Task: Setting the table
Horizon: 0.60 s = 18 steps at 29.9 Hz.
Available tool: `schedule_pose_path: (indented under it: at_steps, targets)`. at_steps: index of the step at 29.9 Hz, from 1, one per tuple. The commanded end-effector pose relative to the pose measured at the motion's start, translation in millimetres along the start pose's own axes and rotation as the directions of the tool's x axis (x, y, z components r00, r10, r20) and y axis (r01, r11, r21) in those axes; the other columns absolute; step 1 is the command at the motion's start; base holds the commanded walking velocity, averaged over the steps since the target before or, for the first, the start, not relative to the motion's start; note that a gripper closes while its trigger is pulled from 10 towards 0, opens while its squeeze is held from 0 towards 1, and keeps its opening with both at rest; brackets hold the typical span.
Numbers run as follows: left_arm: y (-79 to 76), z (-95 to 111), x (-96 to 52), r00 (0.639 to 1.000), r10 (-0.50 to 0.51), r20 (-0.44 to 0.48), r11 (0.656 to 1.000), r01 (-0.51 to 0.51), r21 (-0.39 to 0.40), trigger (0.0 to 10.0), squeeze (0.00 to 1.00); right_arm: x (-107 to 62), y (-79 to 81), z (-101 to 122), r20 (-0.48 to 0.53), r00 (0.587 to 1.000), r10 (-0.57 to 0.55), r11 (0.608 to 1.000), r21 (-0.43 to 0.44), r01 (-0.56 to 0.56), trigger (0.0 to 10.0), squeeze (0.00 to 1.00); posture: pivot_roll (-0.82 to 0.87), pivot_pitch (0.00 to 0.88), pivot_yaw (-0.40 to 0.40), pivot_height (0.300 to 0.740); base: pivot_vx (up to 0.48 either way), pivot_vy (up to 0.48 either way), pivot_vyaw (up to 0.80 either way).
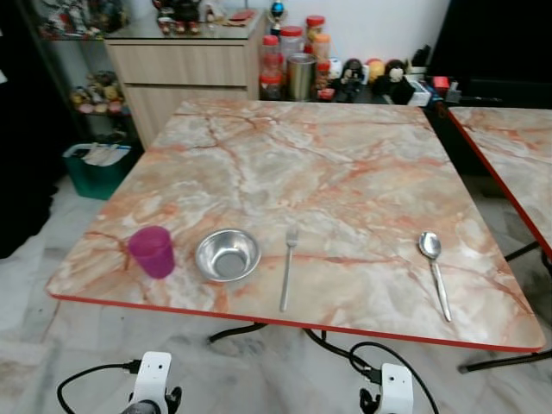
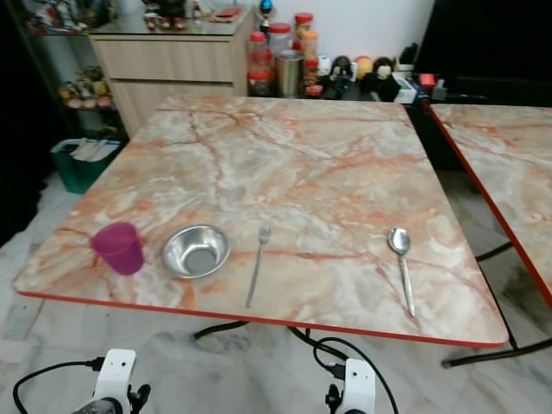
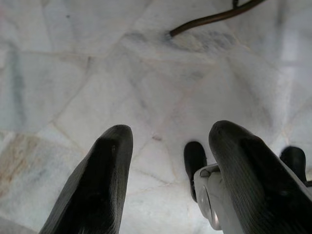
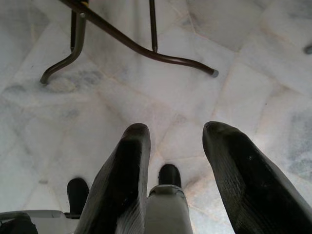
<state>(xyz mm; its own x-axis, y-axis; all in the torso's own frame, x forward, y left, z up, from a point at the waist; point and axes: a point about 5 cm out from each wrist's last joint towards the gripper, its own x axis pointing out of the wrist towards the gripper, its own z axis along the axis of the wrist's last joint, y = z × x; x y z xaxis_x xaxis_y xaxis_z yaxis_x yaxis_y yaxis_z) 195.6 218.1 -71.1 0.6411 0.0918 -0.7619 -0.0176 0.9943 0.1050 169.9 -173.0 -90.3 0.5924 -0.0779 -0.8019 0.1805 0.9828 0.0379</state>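
Both your arms hang idle below the table's near edge, left gripper (image 3: 165, 180) and right gripper (image 4: 178, 170) each with fingers spread over the floor, holding nothing. Along that near edge sit the cup (image 1: 152, 251) by the left corner, the bowl (image 1: 228, 254) just beside it, then the fork (image 1: 287, 267), with the spoon (image 1: 434, 271) well apart toward the right corner. Cup and bowl look empty; the flat, thin, probably slippery steel cutlery is best pinched mid-handle, I'd judge, the light cup across its wall.

The robot's wrists are white housings trailing looped black cables; the left gripper (image 3: 168, 165) and right gripper (image 4: 175, 165) carry long, rounded, matte black fingers.
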Motion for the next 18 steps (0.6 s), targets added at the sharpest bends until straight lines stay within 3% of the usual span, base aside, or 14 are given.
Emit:
schedule_pose_path:
  at_steps: [1, 6, 11, 12, 13, 15, 16, 18]
  targets:
    - [4.2, -1, -1.1, 1.000, 0.017, 0.014, 1.000, -0.017, -0.014, 10.0, 0.00, 0.1, -1.1, 1, 0.001, 1.000, -0.005, 1.000, -0.005, 0.005, 10.0, 0.00, 0.09, 0.000, 0.006, 0.736, 0.000, 0.000, 0.00]
    - [16.7, -3, -3.9, 0.996, 0.083, 0.037, 0.996, -0.081, -0.038, 10.0, 0.00, 0.1, -0.8, 0, 0.001, 1.000, -0.006, 1.000, -0.003, 0.006, 10.0, 0.00, 0.10, 0.000, 0.009, 0.736, 0.000, 0.000, 0.00]
    - [47.2, -8, -11.7, 0.962, 0.266, 0.059, 0.959, -0.259, -0.115, 10.0, 0.00, -0.2, -1.9, -1, -0.002, 1.000, -0.009, 1.000, -0.002, 0.009, 10.0, 0.00, 0.10, 0.000, 0.003, 0.736, 0.000, 0.000, 0.00]
    - [65.5, -10, -17.4, 0.922, 0.384, 0.053, 0.916, -0.373, -0.146, 10.0, 0.00, -0.3, -2.6, -1, -0.003, 1.000, -0.010, 1.000, -0.003, 0.010, 10.0, 0.00, 0.11, 0.000, -0.003, 0.736, 0.000, 0.000, 0.00]
    - [65.5, -10, -17.4, 0.922, 0.384, 0.053, 0.916, -0.373, -0.146, 10.0, 0.00, -0.3, -2.6, -1, -0.003, 1.000, -0.010, 1.000, -0.003, 0.010, 10.0, 0.00, 0.11, 0.000, -0.003, 0.736, 0.000, 0.000, 0.00]
    - [80.7, -11, -22.7, 0.878, 0.477, 0.047, 0.866, -0.461, -0.192, 10.0, 0.00, -0.3, -3.0, -1, -0.003, 1.000, -0.011, 1.000, -0.006, 0.011, 10.0, 0.00, 0.11, 0.000, -0.006, 0.736, 0.000, 0.000, 0.00]
    - [97.9, -9, -29.1, 0.817, 0.575, 0.039, 0.798, -0.550, -0.247, 10.0, 0.00, -0.2, -3.3, -1, -0.004, 1.000, -0.010, 1.000, -0.009, 0.010, 10.0, 0.00, 0.12, 0.000, -0.015, 0.736, 0.000, 0.000, 0.00]
    - [113.7, -3, -35.2, 0.754, 0.656, 0.049, 0.731, -0.618, -0.289, 10.0, 0.00, -0.1, -3.2, 0, -0.005, 1.000, -0.006, 1.000, -0.018, 0.006, 10.0, 0.00, 0.13, 0.000, -0.020, 0.736, 0.000, 0.000, 0.00]
